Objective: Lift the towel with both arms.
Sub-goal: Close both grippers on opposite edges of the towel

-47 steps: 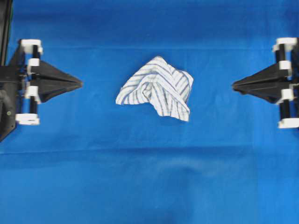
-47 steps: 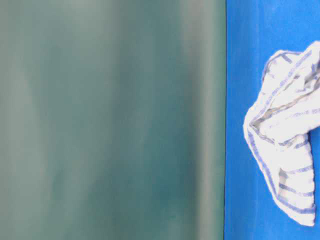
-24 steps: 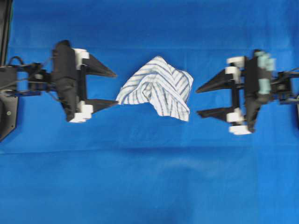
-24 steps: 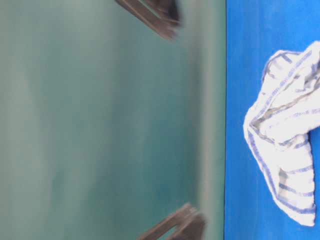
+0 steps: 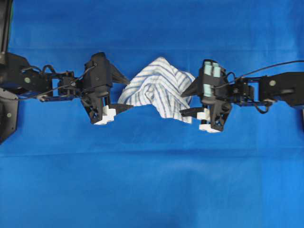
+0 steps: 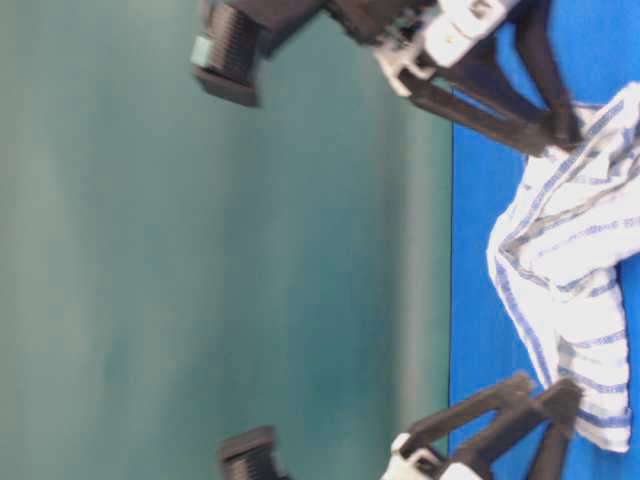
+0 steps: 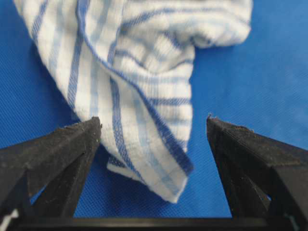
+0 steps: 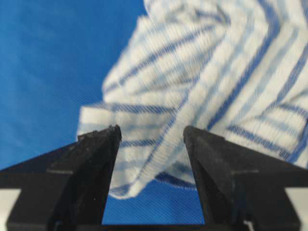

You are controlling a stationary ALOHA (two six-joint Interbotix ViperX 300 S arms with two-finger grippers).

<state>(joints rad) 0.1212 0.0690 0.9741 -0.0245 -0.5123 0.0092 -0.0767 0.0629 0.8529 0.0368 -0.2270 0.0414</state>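
The towel (image 5: pixel 159 90), white with blue stripes, lies crumpled on the blue sheet at the middle of the overhead view; it also shows in the table-level view (image 6: pixel 570 270). My left gripper (image 5: pixel 128 94) is open at the towel's left edge. In the left wrist view (image 7: pixel 151 119) a towel corner (image 7: pixel 144 120) lies between its spread fingers (image 7: pixel 72 144), not pinched. My right gripper (image 5: pixel 183 103) is open at the towel's right edge. In the right wrist view (image 8: pixel 151 128) a fold of the towel (image 8: pixel 202 82) lies between its fingers (image 8: pixel 91 154).
The large plain blue sheet (image 5: pixel 152 180) covers the whole table. A grey-green backdrop (image 6: pixel 200 250) fills the left of the table-level view. Both black arms stretch in from the left and right edges.
Both arms have moved inward from the table's sides to the towel's two edges, with their jaws now open around the cloth. The towel has not moved.
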